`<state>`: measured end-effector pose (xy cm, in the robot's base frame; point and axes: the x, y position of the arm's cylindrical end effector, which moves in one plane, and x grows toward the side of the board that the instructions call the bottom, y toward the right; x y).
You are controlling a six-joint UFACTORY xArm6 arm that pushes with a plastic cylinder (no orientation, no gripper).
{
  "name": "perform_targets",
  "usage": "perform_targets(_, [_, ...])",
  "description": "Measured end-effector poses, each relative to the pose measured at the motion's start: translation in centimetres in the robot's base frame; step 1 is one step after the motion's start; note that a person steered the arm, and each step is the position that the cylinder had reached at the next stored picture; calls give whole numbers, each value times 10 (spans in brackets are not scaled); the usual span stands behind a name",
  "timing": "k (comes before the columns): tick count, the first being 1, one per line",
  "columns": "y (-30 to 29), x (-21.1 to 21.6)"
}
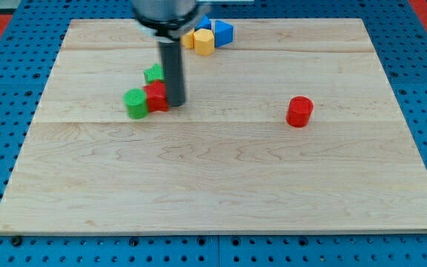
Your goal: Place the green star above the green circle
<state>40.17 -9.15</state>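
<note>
The green star (153,73) lies at the board's upper left, partly hidden behind the rod. The green circle (135,103) sits just below and to its left. A red star-like block (156,96) lies between them, touching the green circle's right side. My tip (175,103) rests on the board right against the red block's right side, below and to the right of the green star.
A red cylinder (299,111) stands alone at the view's right. A yellow hexagon-like block (203,41), a second yellow block (189,38) and blue blocks (222,32) cluster at the top edge. The wooden board (221,185) lies on a blue pegboard.
</note>
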Motion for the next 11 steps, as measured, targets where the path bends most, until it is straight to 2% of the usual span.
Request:
perform_targets(1, [-66,8])
perform_targets(2, [-101,20])
perform_targets(3, [-41,22])
perform_targets(4, [55,-12])
perform_targets(5, [31,-43])
perform_targets(6, [-53,-44])
perform_targets(8, [-34,-87])
perform_targets(9, [-128,-73])
perform_targets(10, [-92,-70])
perform_targets(11, [28,-62])
